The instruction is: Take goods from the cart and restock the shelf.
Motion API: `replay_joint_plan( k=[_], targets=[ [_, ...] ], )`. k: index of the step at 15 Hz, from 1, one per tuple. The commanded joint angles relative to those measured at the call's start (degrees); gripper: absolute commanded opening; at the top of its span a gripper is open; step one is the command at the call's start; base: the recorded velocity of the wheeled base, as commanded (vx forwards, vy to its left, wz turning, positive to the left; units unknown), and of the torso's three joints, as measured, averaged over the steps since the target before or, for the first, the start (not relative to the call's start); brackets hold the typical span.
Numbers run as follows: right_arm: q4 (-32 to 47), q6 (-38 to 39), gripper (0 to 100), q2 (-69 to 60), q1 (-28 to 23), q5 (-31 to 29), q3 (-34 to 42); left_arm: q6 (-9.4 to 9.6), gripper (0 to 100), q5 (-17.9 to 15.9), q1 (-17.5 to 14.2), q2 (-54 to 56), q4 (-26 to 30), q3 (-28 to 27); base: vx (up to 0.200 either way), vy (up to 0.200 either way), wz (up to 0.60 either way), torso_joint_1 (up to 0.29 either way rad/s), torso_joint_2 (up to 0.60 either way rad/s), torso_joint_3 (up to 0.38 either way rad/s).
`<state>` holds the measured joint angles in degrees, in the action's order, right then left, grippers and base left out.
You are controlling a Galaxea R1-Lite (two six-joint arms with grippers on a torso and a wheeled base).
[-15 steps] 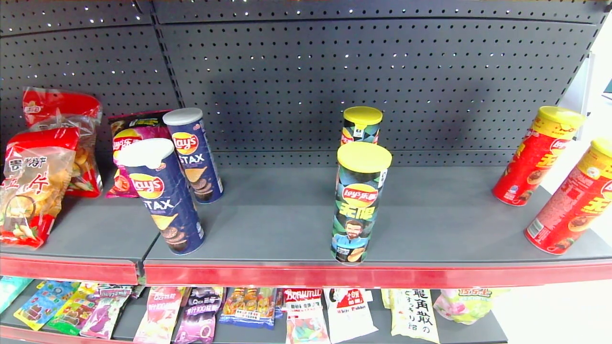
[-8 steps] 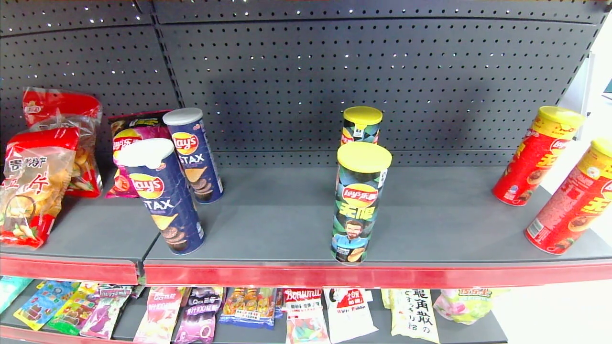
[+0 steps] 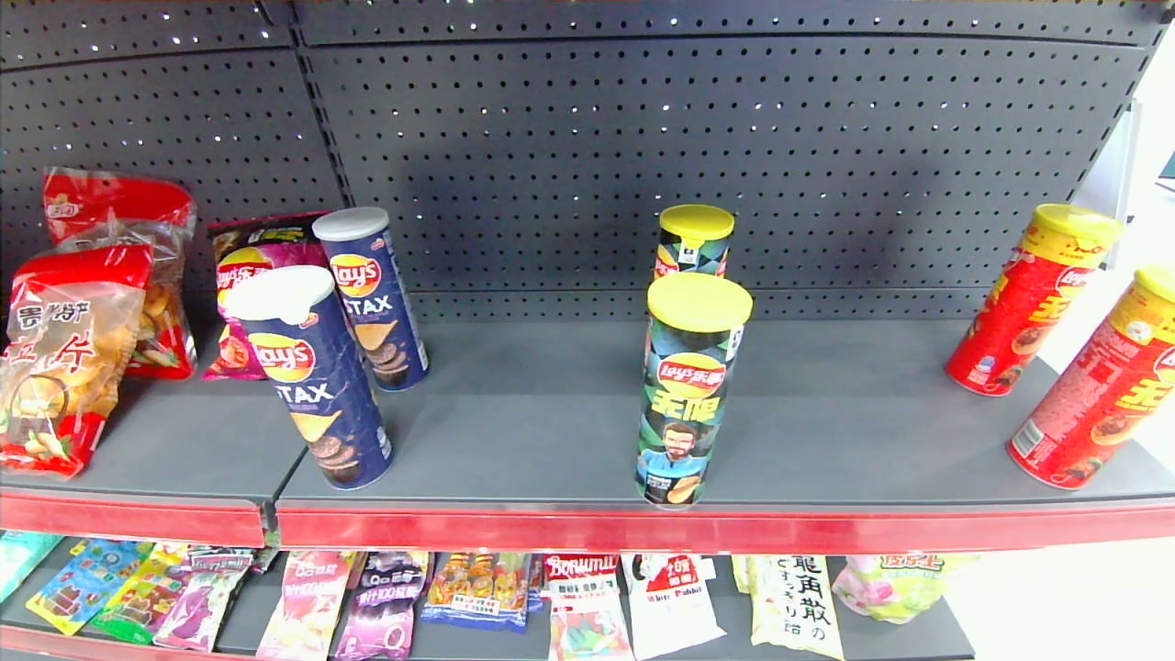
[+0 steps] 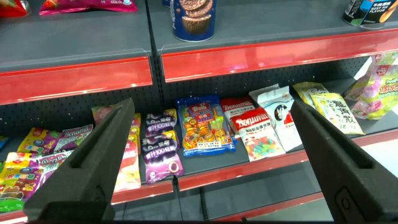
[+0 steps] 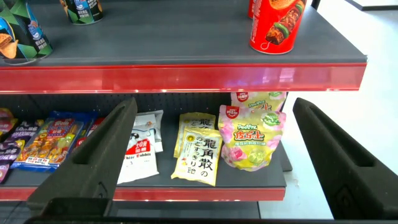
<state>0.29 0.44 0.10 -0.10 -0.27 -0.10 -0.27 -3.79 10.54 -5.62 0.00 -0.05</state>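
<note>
The grey shelf [image 3: 551, 431] has a red front lip and a dark pegboard [image 3: 643, 138] behind it. Goods stand on it in pairs. Left of middle are two blue cans with white lids, one [image 3: 312, 376] at the near edge and the other [image 3: 372, 298] farther back. In the middle are two green-and-black cans with yellow lids, one [image 3: 688, 390] near the lip and one [image 3: 695, 240] far back by the pegboard. Two red cans [image 3: 1033, 298] with yellow lids stand at the right end. Snack bags [image 3: 69, 358], red and clear, lean at the far left. Flat packets [image 3: 587, 597] lie in a row on the lower shelf [image 3: 918, 633]. The left gripper [image 4: 211, 102] hangs before that lower shelf, with its fingers spread wide and nothing between them. The right gripper [image 5: 214, 101], farther right, is likewise released and empty.
</note>
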Motion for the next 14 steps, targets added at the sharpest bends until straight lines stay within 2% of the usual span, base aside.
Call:
replay_joint_plan(
  k=[1, 4, 5, 6, 7, 8, 9, 11, 12, 14],
  targets=[
    [0.1, 0.0, 100, 0.1, 0.0, 0.0, 0.1, 0.0, 100, 0.0, 0.0, -0.1, 0.0, 0.0, 0.0, 0.0, 0.0, 0.0, 0.0, 0.0],
    [0.0, 0.0, 100, 0.1, 0.0, 0.0, 0.0, 0.09, 100, -0.1, 1.1, -0.6, 0.0, 0.0, 0.0, 0.0, 0.0, 0.0, 0.0, 0.0],
    [0.0, 0.0, 100, 0.1, 0.0, 0.0, 0.0, 0.44, 100, -0.2, 2.7, -1.2, 0.0, 0.0, 0.0, 0.0, 0.0, 0.0, 0.0, 0.0],
    [0.0, 0.0, 100, 0.1, 0.0, 0.0, 0.0, 0.44, 100, -0.2, 5.4, -1.0, -0.1, 0.0, 0.0, 0.0, 0.0, 0.0, 0.0, 0.0],
    [0.0, 0.0, 100, 0.1, 0.0, 0.0, 0.0, 0.53, 100, -0.2, 11.1, 1.6, -0.1, 0.0, 0.0, 0.0, 0.0, 0.0, 0.0, 0.0],
    [0.0, 0.0, 100, 0.1, 0.0, 0.0, 0.1, 0.53, 100, -0.2, 14.1, 2.7, -0.1, 0.0, 0.0, 0.0, 0.0, 0.0, 0.0, 0.0],
    [0.0, 0.0, 100, 0.1, 0.0, 0.0, 0.0, 0.36, 100, -0.2, 14.3, 3.1, -0.1, 0.0, 0.0, 0.0, 0.0, 0.0, 0.0, 0.0],
    [0.0, 0.0, 100, 0.1, 0.0, 0.0, 0.0, 0.44, 100, 0.5, 12.2, 3.9, -0.1, 0.0, 0.0, 0.0, 0.0, 0.0, 0.0, 0.0],
    [0.0, 0.0, 100, 0.1, 0.0, 0.0, 0.0, -0.17, 100, 1.4, 6.6, 4.7, -0.1, 0.0, 0.0, 0.0, 0.0, 0.0, 0.0, 0.0],
    [0.0, 0.0, 100, 0.1, 0.0, 0.0, 0.0, -0.17, 100, 1.5, 7.0, 5.1, -0.1, 0.0, 0.0, 0.0, 0.0, 0.0, 0.0, 0.0]
  ],
)
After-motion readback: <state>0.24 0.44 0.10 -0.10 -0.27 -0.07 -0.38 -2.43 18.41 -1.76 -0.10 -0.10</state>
